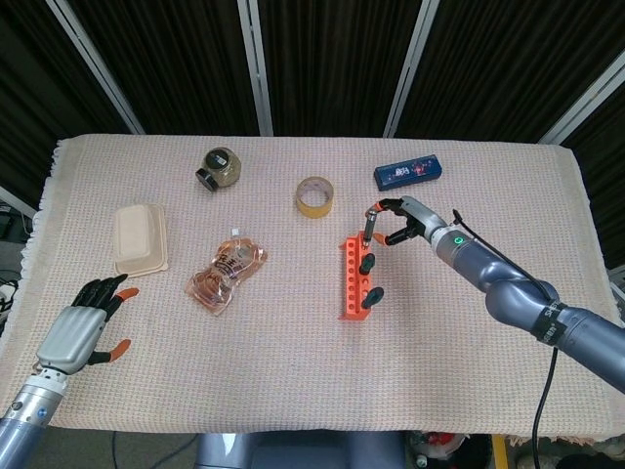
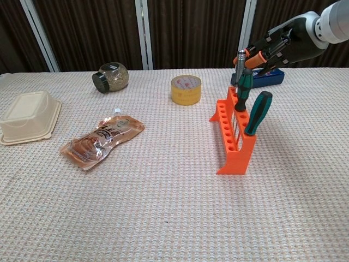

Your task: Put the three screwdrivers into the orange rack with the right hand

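Observation:
The orange rack [image 1: 348, 285] [image 2: 233, 148] stands right of the table's middle. Three screwdrivers stand upright in it. A grey-handled one [image 1: 368, 227] [image 2: 240, 59] is at the far end, a dark green one [image 1: 365, 262] [image 2: 243, 90] stands in the middle, and a green one [image 1: 372, 296] [image 2: 256, 113] is nearest. My right hand [image 1: 398, 221] [image 2: 270, 48] hovers just right of the grey handle's top. Its fingers are spread, and the fingertips [image 2: 249, 53] lie right beside the handle without closing on it. My left hand [image 1: 80, 330] hovers at the front left corner, holding nothing.
A yellow tape roll [image 1: 314, 196] and a blue box [image 1: 410, 173] lie behind the rack. At the far left lies a jar [image 1: 220, 168]. A beige lidded container [image 1: 140, 238] and a snack pouch [image 1: 226, 275] lie on the left half.

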Robot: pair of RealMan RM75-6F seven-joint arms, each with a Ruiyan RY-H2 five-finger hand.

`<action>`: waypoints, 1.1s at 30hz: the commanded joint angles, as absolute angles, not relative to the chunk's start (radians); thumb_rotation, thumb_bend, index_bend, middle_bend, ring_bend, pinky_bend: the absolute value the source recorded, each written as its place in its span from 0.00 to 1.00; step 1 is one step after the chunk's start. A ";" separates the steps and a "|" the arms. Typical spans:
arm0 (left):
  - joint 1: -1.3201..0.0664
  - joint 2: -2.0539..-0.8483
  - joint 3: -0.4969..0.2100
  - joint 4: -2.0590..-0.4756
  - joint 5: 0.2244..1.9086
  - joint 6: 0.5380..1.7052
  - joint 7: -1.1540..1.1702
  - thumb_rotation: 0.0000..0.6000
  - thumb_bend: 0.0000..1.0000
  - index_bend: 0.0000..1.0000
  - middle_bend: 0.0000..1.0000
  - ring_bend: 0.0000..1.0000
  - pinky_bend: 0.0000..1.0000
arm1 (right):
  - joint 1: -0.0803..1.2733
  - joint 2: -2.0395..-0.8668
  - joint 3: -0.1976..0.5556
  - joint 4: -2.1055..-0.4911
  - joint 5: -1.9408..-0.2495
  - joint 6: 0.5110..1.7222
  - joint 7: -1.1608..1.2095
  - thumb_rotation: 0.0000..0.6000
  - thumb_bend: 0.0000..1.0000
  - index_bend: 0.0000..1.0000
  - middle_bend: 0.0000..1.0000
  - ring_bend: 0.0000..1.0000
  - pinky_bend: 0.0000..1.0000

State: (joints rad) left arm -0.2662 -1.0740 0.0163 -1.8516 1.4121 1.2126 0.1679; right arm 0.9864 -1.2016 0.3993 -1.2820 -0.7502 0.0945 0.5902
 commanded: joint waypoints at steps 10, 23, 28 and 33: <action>-0.266 -1.072 0.014 -1.856 1.418 1.219 0.164 1.00 0.29 0.16 0.00 0.00 0.00 | 0.917 -1.156 0.480 -1.345 -0.782 0.131 0.594 1.00 0.35 0.26 0.14 0.00 0.00; -0.256 -1.074 0.009 -1.856 1.430 1.247 0.156 1.00 0.29 0.16 0.00 0.00 0.00 | 0.780 -1.130 0.556 -1.453 -0.875 0.372 0.579 1.00 0.35 0.25 0.11 0.00 0.00; -0.250 -1.079 0.006 -1.853 1.430 1.260 0.154 1.00 0.29 0.16 0.00 0.00 0.00 | 0.746 -1.149 0.495 -1.451 -0.923 0.594 0.443 1.00 0.39 0.27 0.12 0.00 0.00; -0.242 -1.082 0.000 -1.842 1.426 1.275 0.143 1.00 0.30 0.17 0.00 0.00 0.00 | 0.705 -1.188 0.420 -1.456 -0.908 0.843 0.231 1.00 0.42 0.27 0.13 0.00 0.00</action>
State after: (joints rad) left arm -0.2444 -1.0810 0.0025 -1.8459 1.4291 1.2718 0.1450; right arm 0.7466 -1.1590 0.4835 -1.4503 -0.9004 0.6828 0.3775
